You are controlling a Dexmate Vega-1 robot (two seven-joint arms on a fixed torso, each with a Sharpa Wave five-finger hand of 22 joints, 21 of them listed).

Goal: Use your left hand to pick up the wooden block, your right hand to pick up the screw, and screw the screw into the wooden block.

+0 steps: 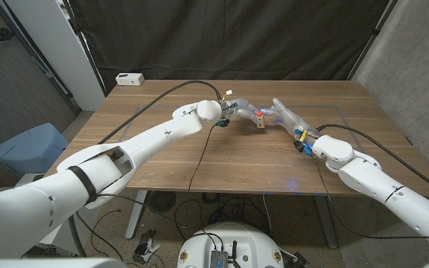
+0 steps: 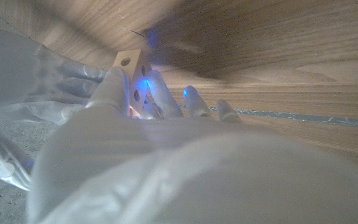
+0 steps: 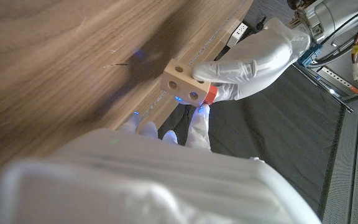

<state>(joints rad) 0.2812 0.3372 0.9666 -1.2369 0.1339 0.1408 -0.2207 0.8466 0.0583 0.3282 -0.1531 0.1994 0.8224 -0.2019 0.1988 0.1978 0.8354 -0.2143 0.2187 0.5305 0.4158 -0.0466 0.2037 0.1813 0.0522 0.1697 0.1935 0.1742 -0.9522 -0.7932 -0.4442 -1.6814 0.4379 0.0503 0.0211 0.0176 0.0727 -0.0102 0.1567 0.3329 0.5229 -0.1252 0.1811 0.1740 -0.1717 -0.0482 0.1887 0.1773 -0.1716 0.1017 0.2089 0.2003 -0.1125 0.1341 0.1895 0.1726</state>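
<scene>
My two glossy white arms, black cable trailing along each, my left hand [image 1: 237,110] and right hand [image 1: 283,113] pale translucent-gloved, blue-yellow connectors at my right wrist

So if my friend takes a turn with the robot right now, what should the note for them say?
Left robot hand: holds the wooden block up over the middle of the table.
Right robot hand: its fingers are right at the red screw, which sits at the block; a firm grip on it cannot be confirmed.
Done: block picked up, screw brought to the block.
Left: turn the screw into the block. How deep it already sits cannot be told, so check first.
Also there: a white box at the far left corner of the table.
</scene>
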